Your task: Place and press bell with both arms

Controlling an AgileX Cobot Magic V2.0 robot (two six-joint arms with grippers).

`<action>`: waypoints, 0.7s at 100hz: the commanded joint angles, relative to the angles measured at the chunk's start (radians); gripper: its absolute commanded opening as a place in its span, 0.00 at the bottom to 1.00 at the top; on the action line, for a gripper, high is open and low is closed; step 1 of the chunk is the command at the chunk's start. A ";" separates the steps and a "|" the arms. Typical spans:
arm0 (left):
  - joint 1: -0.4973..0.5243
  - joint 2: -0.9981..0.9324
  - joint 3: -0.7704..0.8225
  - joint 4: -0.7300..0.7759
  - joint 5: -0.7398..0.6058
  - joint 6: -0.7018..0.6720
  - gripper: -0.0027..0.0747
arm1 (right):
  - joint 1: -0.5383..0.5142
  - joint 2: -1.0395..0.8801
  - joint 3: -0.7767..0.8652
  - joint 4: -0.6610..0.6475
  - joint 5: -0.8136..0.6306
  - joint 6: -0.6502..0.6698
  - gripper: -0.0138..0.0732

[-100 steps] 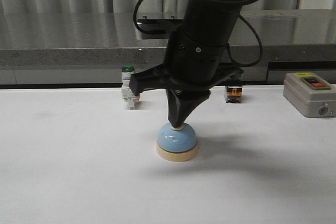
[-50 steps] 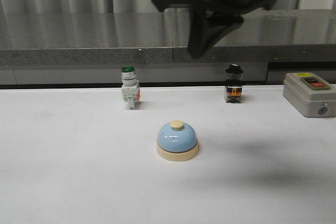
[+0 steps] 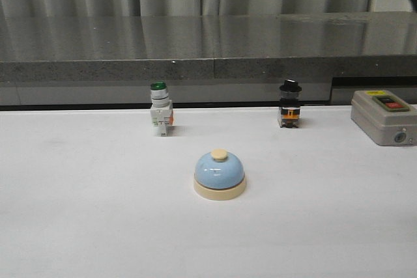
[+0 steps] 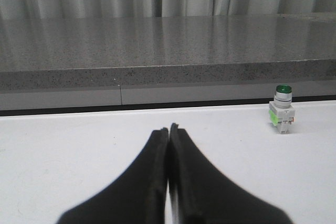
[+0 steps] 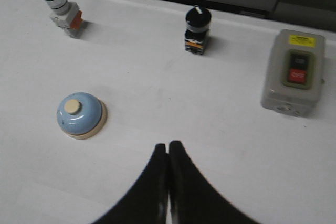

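Observation:
The light-blue bell (image 3: 220,173) with a cream base and cream button stands alone on the white table (image 3: 78,213), near the middle. It also shows in the right wrist view (image 5: 80,114). Neither arm shows in the front view, apart from a dark sliver at the top right edge. My right gripper (image 5: 168,145) is shut and empty, high above the table, with the bell off to one side. My left gripper (image 4: 168,128) is shut and empty, well above bare table; the bell does not show in its view.
A green-capped white pushbutton switch (image 3: 159,110) stands at the back left and also shows in the left wrist view (image 4: 282,110). A black selector switch (image 3: 290,104) stands at the back right. A grey box with a red button (image 3: 384,116) sits at the far right. A grey ledge (image 3: 195,56) runs behind.
Earlier the right gripper's tip was on the bell's button. It has lifted up and away to the right, out of the front view. The bell has not moved.

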State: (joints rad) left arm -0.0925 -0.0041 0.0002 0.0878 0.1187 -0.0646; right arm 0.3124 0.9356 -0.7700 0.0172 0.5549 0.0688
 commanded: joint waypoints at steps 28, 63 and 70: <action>0.004 -0.029 0.042 0.002 -0.085 -0.009 0.01 | -0.087 -0.401 0.176 -0.008 -0.027 -0.002 0.09; 0.004 -0.029 0.042 0.002 -0.085 -0.009 0.01 | -0.087 -0.481 0.178 -0.008 0.019 -0.002 0.09; 0.004 -0.029 0.042 0.002 -0.085 -0.009 0.01 | -0.087 -0.481 0.178 -0.008 0.019 -0.002 0.09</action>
State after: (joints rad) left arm -0.0925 -0.0041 0.0002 0.0878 0.1187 -0.0646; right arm 0.2307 0.4538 -0.5672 0.0168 0.6350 0.0688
